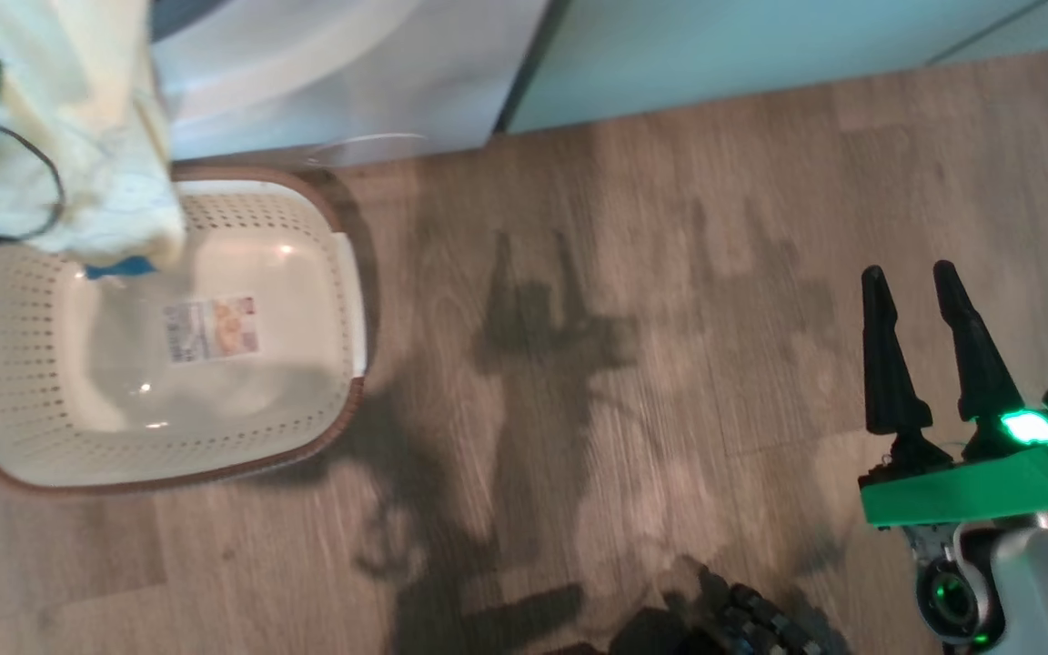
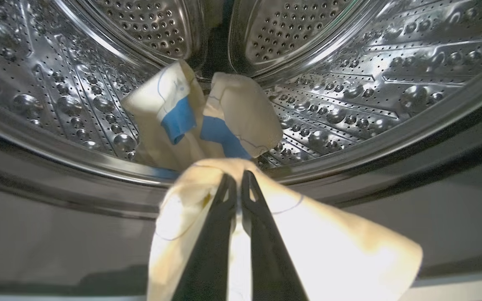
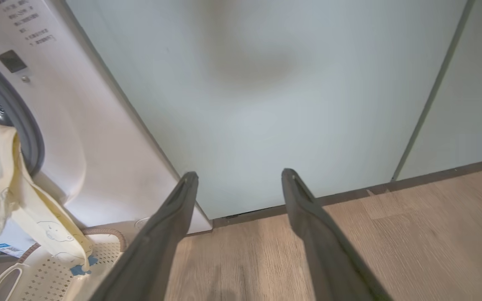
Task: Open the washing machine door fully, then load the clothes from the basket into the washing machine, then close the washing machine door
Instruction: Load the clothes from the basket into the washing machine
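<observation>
My left gripper (image 2: 237, 177) is shut on pale yellow clothes (image 2: 308, 234) at the mouth of the washing machine (image 3: 82, 138). Another yellow garment with blue patches (image 2: 207, 117) lies inside the steel drum (image 2: 349, 83). The held clothes (image 1: 69, 136) hang down the machine's front, and their blue-patched lower end dangles over the basket (image 1: 324, 264). The cream basket shows its bare base with a label sticker (image 1: 211, 327). My right gripper (image 1: 911, 277) stands open over the floor to the right, holding nothing. The washing machine door is out of view.
Pale green cabinet panels (image 3: 287, 104) stand right of the machine. Wooden floor (image 1: 624, 318) stretches between the basket and my right gripper. Part of my dark base (image 1: 724, 619) shows at the bottom edge.
</observation>
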`<state>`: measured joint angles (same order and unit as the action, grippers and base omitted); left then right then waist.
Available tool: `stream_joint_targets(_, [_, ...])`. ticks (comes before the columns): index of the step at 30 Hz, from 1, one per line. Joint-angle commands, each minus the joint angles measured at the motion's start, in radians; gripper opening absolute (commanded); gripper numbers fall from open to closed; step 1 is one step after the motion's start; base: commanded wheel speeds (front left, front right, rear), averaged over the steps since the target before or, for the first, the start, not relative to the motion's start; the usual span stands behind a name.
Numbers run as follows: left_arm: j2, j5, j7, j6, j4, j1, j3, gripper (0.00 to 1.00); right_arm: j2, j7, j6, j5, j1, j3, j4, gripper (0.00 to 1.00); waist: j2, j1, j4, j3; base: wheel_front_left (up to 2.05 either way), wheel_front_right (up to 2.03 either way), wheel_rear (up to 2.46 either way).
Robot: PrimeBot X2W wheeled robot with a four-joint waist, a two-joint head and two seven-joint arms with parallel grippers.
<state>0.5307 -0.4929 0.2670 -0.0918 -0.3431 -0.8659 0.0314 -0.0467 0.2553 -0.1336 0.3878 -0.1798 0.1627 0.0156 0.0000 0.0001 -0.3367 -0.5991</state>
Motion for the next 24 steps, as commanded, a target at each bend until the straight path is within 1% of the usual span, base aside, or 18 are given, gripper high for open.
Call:
stream_joint_targets(1, [0.083, 0.003, 0.044, -0.004, 0.040, -0.072, -0.040, 0.00, -0.004, 0.006, 0.003, 0.017, -0.010, 0.025, -0.030, 1.00, 0.0000, -0.0001, -0.042, -0.040, 0.00, 0.00, 0.00])
stream_joint_targets(6, [0.152, 0.018, 0.118, -0.007, 0.025, -0.161, -0.041, 0.00, -0.004, 0.006, 0.003, 0.046, -0.021, 0.044, -0.028, 1.00, 0.0000, -0.0001, -0.084, -0.071, 0.00, 0.00, 0.00])
stream_joint_targets(8, [0.178, 0.031, 0.119, -0.008, 0.011, -0.199, -0.041, 0.00, -0.004, 0.006, 0.003, 0.055, -0.024, 0.050, -0.027, 1.00, 0.0000, -0.0001, -0.100, -0.081, 0.00, 0.00, 0.00])
stream_joint_targets(10, [0.187, 0.038, 0.110, -0.010, 0.004, -0.217, -0.044, 0.00, -0.004, 0.006, 0.003, 0.058, -0.025, 0.053, -0.027, 1.00, 0.0000, -0.0001, -0.108, -0.086, 0.00, 0.00, 0.00])
stream_joint_targets(12, [0.204, 0.059, 0.075, -0.017, -0.011, -0.249, -0.046, 0.00, -0.004, 0.006, 0.003, 0.066, -0.027, 0.058, -0.025, 1.00, 0.0000, -0.0001, -0.122, -0.096, 0.00, 0.00, 0.00])
stream_joint_targets(14, [0.209, 0.066, 0.042, -0.026, -0.032, -0.278, -0.053, 0.00, -0.004, 0.006, 0.003, 0.072, -0.029, 0.064, -0.024, 1.00, 0.0000, -0.0001, -0.136, -0.107, 0.00, 0.00, 0.00])
stream_joint_targets(16, [0.214, 0.070, 0.016, -0.028, -0.051, -0.304, -0.057, 0.00, -0.004, 0.006, 0.003, 0.079, -0.030, 0.070, -0.024, 1.00, 0.0000, -0.0001, -0.149, -0.118, 0.00, 0.00, 0.00])
stream_joint_targets(18, [0.224, 0.079, -0.025, -0.021, -0.062, -0.334, -0.057, 0.00, -0.004, 0.006, 0.003, 0.085, -0.032, 0.076, -0.023, 1.00, 0.0000, -0.0001, -0.163, -0.134, 0.00, 0.00, 0.00])
stream_joint_targets(21, [0.238, 0.095, -0.107, -0.007, -0.074, -0.383, -0.056, 0.00, -0.004, 0.006, 0.003, 0.094, -0.038, 0.084, -0.024, 1.00, 0.0000, -0.0001, -0.181, -0.155, 0.00, 0.00, 0.00])
stream_joint_targets(24, [0.238, 0.106, -0.214, -0.005, -0.087, -0.443, -0.065, 0.00, -0.004, 0.006, 0.003, 0.100, -0.043, 0.088, -0.025, 1.00, 0.0000, -0.0001, -0.192, -0.173, 0.00, 0.00, 0.00])
